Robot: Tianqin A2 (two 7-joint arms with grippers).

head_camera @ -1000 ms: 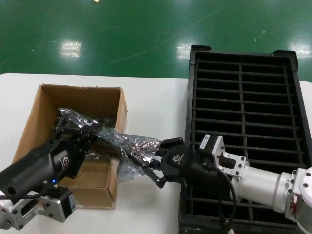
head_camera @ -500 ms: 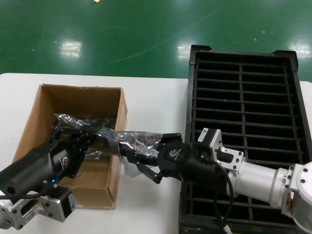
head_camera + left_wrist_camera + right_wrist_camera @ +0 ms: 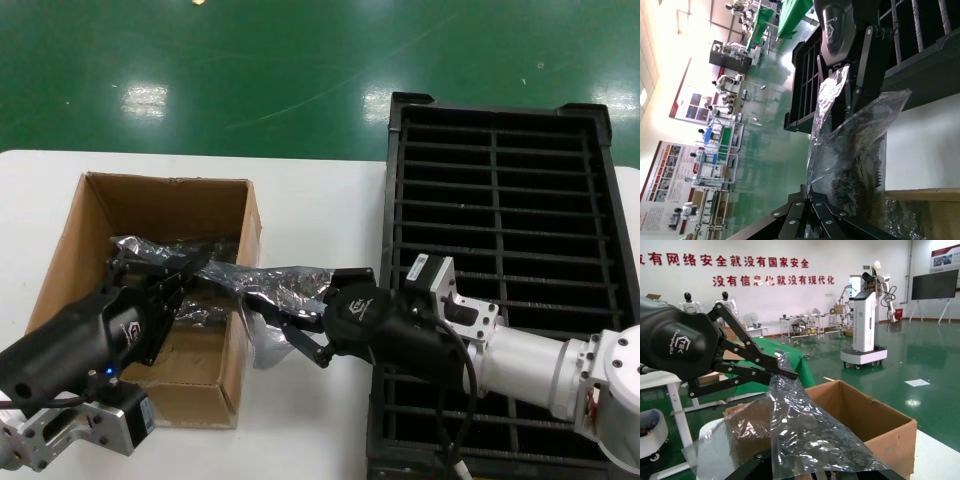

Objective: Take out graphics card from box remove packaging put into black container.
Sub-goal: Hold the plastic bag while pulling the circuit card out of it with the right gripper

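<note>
White table (image 3: 310, 215) carries everything, green glossy floor (image 3: 250, 70) beyond its far edge. Brown cardboard box (image 3: 95, 215) sits directly on the table at left, open top, near corner close to the table's near edge. Black container (image 3: 500, 200) sits on the table at right, running from the far edge to the near edge, its long side parallel to the box. Bare white strip between the two.

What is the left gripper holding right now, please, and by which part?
Only the left gripper holds the crinkly silvery anti-static bag, by its end over the cardboard box; the right gripper's part-open fingers reach into its mouth.
</note>
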